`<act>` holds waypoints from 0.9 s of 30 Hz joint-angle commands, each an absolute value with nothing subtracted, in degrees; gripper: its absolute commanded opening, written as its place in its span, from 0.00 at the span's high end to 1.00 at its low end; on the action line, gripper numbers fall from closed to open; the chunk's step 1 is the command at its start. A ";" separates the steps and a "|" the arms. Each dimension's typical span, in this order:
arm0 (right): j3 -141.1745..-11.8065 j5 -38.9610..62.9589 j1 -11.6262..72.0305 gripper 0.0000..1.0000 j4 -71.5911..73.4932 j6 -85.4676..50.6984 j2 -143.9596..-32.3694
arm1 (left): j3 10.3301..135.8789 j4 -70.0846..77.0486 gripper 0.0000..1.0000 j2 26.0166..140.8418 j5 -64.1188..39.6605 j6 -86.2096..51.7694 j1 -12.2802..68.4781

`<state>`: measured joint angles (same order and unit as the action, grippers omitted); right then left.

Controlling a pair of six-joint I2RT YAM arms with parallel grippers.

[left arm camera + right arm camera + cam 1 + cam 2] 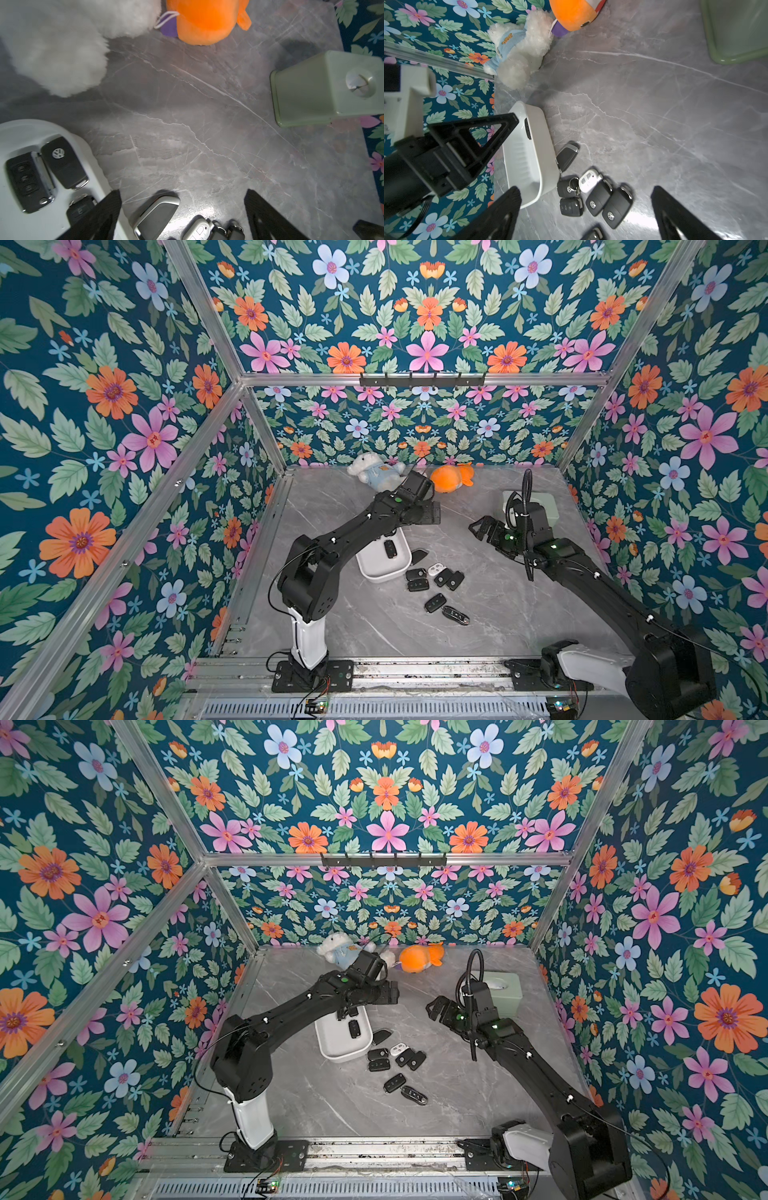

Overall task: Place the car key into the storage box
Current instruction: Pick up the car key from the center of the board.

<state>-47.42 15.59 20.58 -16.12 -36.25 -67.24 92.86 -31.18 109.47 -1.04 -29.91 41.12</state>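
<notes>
The white storage box (384, 570) (341, 1050) lies left of the table's middle, with black car keys (390, 549) inside; the left wrist view shows three of them (62, 162) in the box (12, 133). Several more car keys (434, 577) lie on the table by its near right corner, two others (435, 603) nearer the front. A dark, silver-edged fob (155, 216) (566, 156) lies against the box's right wall (529, 158). My left gripper (422, 515) (182, 197) hovers open and empty over the box's far right end. My right gripper (481, 527) (585, 193) hangs open and empty to the right.
A sage-green box (540, 506) (324, 89) stands at the back right, just behind the right wrist. A white plush (374, 470) and an orange plush (451, 479) lie along the back wall. Floral walls with metal rails close the table on three sides.
</notes>
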 commanded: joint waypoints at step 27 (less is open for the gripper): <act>-38.13 19.51 19.56 0.01 -10.13 -36.96 -62.17 | 102.75 -56.99 0.25 124.75 3.48 -16.96 45.67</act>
<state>-37.58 20.58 19.55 -11.40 -37.45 -61.80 102.59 -53.19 124.38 2.85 -18.17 45.74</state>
